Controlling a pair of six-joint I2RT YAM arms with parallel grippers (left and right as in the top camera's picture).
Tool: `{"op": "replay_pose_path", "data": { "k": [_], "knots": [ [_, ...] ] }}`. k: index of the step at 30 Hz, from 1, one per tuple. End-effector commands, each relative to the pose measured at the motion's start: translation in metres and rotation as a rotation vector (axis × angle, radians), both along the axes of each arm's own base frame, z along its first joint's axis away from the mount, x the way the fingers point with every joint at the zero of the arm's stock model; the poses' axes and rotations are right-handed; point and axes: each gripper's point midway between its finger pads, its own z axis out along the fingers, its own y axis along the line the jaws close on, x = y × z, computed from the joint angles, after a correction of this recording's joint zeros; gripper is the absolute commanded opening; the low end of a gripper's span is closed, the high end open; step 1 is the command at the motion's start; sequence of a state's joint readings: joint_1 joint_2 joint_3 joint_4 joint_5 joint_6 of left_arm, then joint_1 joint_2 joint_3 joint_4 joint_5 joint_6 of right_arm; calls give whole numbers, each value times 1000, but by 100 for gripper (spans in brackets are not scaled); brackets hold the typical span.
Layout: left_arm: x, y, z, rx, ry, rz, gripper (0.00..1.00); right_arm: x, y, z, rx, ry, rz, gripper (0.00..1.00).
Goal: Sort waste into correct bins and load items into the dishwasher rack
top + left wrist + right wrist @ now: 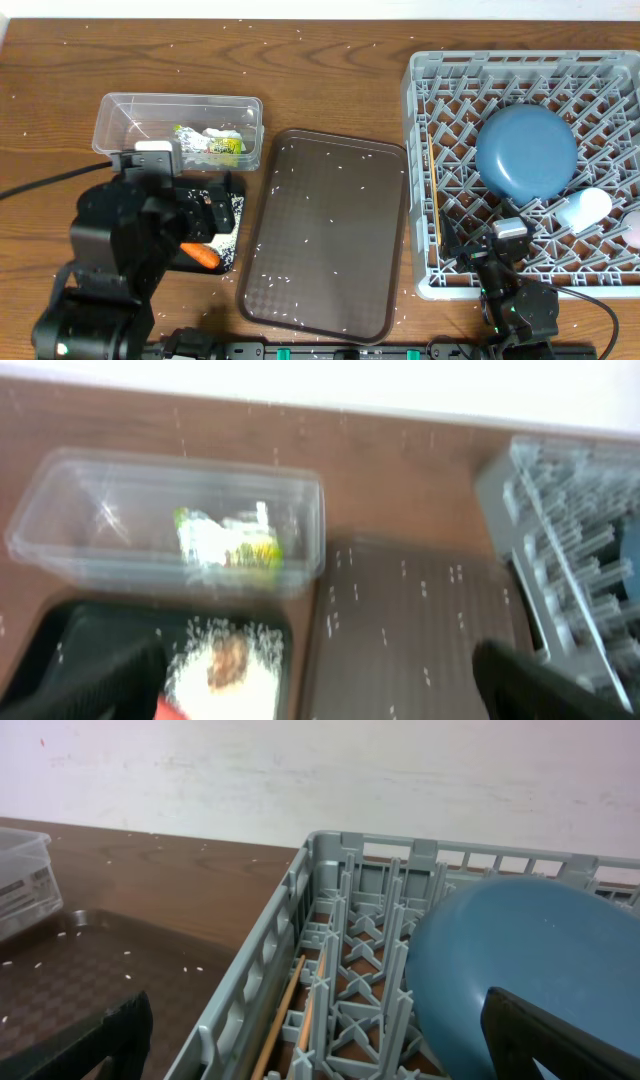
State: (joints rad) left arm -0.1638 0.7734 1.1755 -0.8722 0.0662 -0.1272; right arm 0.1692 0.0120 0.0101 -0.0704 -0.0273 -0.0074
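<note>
The clear tub (180, 122) holds a yellow-green wrapper (222, 146) and white tissue; both also show in the left wrist view (225, 542). The black tray (232, 232) holds white rice (225, 678), a brown food chunk (228, 658) and an orange carrot (200, 255). My left gripper (320, 695) is open and empty, above the black tray's right edge. The grey rack (415, 180) holds the blue bowl (525, 152), a light blue cup (585, 208), a pink cup (634, 226) and chopsticks (285, 1012) along its left wall. My right gripper (320, 1055) is open and empty over the rack's front left corner. Foil ball and white bowl are out of view.
A dark brown serving tray (325, 235) sprinkled with rice grains lies between the black tray and the rack. Loose rice grains are scattered over the wooden table (330, 80). The left arm's body covers the black tray's left part.
</note>
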Motion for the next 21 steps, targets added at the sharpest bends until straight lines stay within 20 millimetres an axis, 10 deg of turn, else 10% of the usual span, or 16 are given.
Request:
{"op": "replay_pose_path", "data": {
  "k": [1,21],
  "knots": [
    [1,11,-2,89,-109,-1,98,0,-1,-1,18,3,-2,99],
    [-33,47,-67,98,-511,157,98,0,-1,-1,18,3,-1,99]
  ]
}}
